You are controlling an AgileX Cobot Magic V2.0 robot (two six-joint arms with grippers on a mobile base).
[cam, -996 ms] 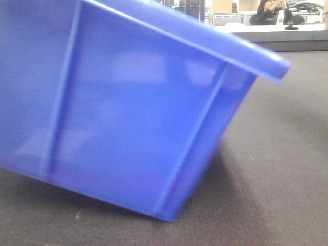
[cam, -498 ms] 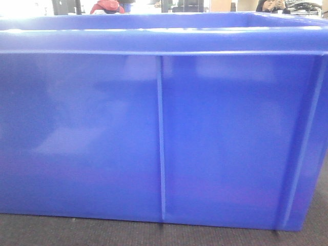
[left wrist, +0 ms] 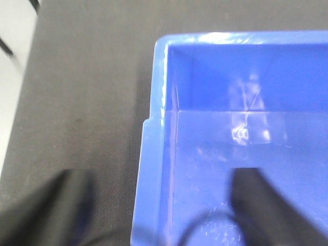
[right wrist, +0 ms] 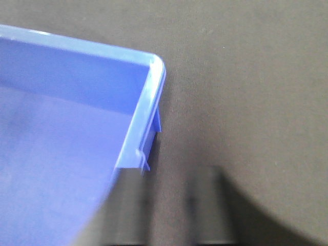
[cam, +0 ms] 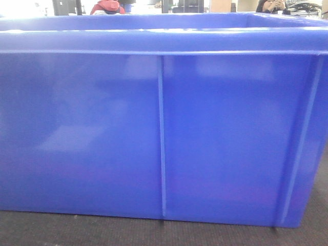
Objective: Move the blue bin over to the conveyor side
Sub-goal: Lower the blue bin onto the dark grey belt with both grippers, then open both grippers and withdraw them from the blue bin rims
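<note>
The blue bin [cam: 164, 128] fills the front view and stands level on the dark carpet. My left gripper [left wrist: 159, 205] is open and straddles the bin's left wall [left wrist: 154, 154], with one finger outside over the carpet and one inside over the bin floor. My right gripper [right wrist: 169, 210] is open at the bin's right corner [right wrist: 148, 92]. Its fingers are blurred: one lies over the rim and the other over the carpet outside. The conveyor is out of view.
Dark carpet [right wrist: 246, 77] surrounds the bin on both sides. A pale floor strip [left wrist: 13, 77] runs along the far left of the left wrist view. A person in red [cam: 106, 7] and another person [cam: 271, 5] are far behind the bin.
One second ago the bin was tilted, with one side lifted off the carpet. It now stands flat and level, as it did half a second ago.
</note>
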